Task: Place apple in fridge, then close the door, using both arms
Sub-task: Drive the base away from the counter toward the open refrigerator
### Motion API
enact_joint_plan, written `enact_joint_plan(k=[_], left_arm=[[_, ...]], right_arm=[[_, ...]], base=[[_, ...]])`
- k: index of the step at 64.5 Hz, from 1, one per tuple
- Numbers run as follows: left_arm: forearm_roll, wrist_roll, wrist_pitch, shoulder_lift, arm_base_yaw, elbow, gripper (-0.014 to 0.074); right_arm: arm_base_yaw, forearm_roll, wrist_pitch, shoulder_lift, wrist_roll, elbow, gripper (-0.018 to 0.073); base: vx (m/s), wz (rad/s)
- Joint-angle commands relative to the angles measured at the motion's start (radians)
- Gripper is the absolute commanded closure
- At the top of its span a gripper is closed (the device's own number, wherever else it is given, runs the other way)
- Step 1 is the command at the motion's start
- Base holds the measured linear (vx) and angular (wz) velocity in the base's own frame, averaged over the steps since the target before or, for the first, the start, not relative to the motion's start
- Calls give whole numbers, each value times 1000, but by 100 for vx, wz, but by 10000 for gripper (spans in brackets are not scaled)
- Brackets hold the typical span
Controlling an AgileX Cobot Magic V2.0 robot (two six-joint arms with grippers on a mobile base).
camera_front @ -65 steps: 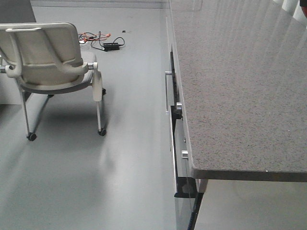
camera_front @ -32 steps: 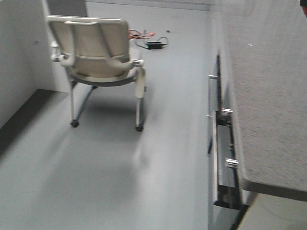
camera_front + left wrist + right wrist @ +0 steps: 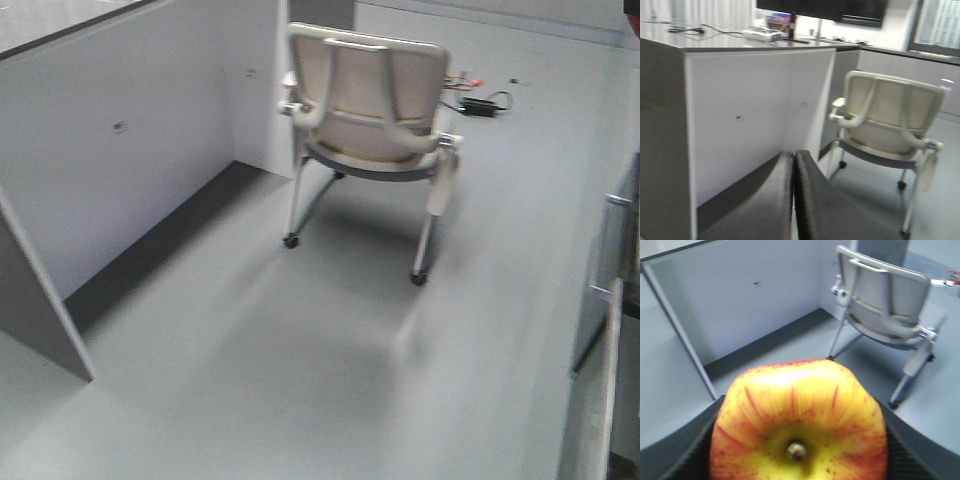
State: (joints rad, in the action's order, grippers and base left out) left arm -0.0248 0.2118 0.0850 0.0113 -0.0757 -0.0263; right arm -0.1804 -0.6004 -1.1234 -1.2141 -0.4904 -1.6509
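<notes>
Closest in, the apple (image 3: pixel 799 420) is being pinched between the right jaws, its stem end turned toward the wrist camera and dark pads showing at both flanks. The left jaws are being held pressed together with nothing between them. Neither fridge nor door is being shown in any view, so the apple is judged to be well short of its shelf.

Blur suggests the base is being swung. A jolt or hard stop could let the round, smooth apple be rolled out of its two-sided hold and dropped on the floor (image 3: pixel 300 380). Farther out, the chair (image 3: pixel 370 100) is standing in the open lane and the white cabinet (image 3: pixel 130 150) is being passed on the left. Either could be clipped by the base or an arm. Beyond the chair, loose cables (image 3: pixel 483 102) are lying as a snag for the wheels.

Against the earlier front view, the speckled desk is no longer filling the right side. The chair is being seen farther right, and the cabinet is newly being shown.
</notes>
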Motion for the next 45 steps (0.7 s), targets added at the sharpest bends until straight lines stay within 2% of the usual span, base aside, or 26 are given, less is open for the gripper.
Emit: enact_joint_plan(k=[1, 45], left_arm=[[1, 3, -73, 14, 6, -28, 603], [1, 3, -73, 14, 6, -28, 603]], right_arm=[[-6, -40, 65, 19, -9, -29, 547], [-6, -40, 65, 19, -9, -29, 547]], base=[[1, 57], [1, 56]])
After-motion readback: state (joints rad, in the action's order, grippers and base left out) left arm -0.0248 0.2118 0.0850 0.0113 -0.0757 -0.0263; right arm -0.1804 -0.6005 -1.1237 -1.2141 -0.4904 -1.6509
